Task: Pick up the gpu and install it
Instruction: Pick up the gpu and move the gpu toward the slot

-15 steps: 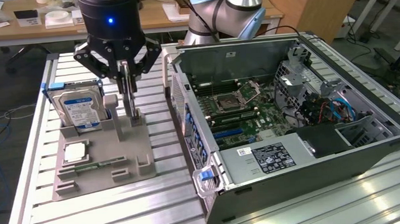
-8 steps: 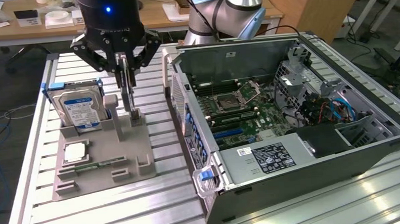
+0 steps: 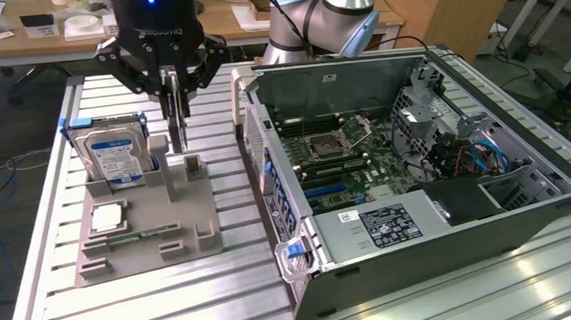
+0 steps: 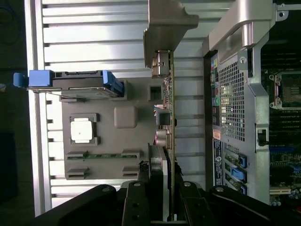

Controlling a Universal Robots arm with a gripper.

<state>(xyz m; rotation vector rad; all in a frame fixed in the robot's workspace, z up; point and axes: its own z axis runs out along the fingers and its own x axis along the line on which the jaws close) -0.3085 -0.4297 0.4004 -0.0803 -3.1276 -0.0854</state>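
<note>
Desk: Progress on card install, pls? Where's the gpu [image 3: 177, 128]?

Photog: Pickup underway: tool [image 3: 173, 92] pinched on it, card hanging edge-on over grey holder tray [image 3: 144, 231] on bench [image 3: 176, 309], beside hard drive [image 3: 112, 157]. Can't tell if it's fully clear of the tray. Install not done: open PC case [image 3: 519, 215] sits well apart, toward exterior view's right, no card seated in it that I can see.

Desk: Card's look?

Photog: Thin, flat, dark blade side-on; wrist view shows green board edge w/ small components, pale metal bracket [image 4: 167, 23] at far end.

Bare gap (narrow) beside case [image 3: 445, 269]
</note>
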